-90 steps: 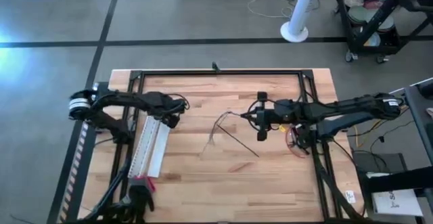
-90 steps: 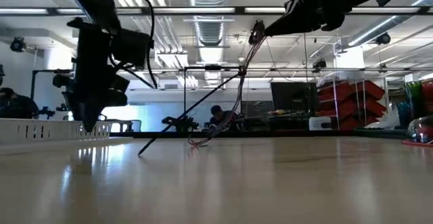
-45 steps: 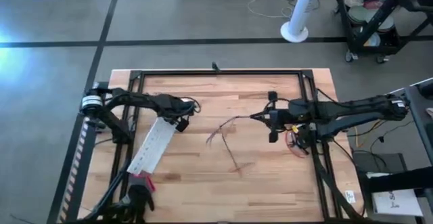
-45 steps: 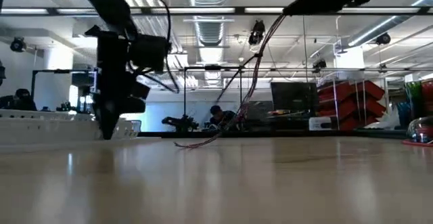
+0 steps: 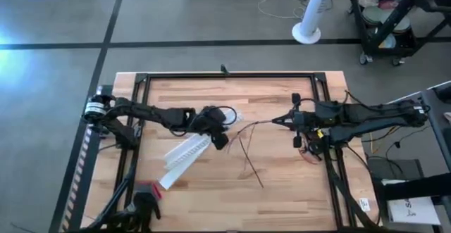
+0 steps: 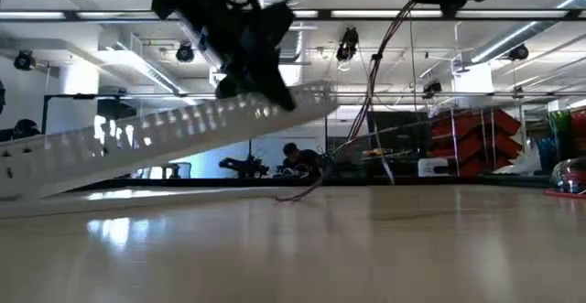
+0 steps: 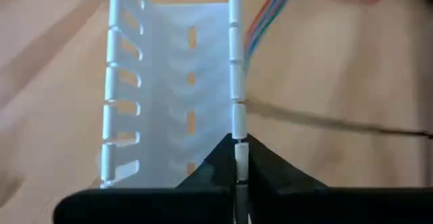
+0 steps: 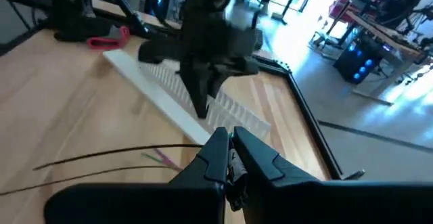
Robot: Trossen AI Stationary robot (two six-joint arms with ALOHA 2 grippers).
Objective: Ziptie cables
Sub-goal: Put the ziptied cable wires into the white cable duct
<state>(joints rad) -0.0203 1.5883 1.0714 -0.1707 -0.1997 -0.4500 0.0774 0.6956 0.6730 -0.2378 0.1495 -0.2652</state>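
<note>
Clamped on the thin pinkish-brown and dark cables [image 5: 248, 143] trailing to mid-table, right claw [image 5: 276, 121] should keep them taut while left claw [image 5: 223, 140], seemingly pinching the white slotted plastic strip [image 5: 184, 156], approaches.

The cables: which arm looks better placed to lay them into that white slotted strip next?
Probably the right. Its gripper already holds the cables lifted above the table, while the left gripper is busy holding up the strip beside them.

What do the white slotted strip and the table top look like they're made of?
The white slotted strip looks like matte, slightly translucent moulded plastic: even slots and thin side fingers. The table top looks like pale wood with a smooth, faintly glossy finish: plank lines show from above, reflections down low.
</note>
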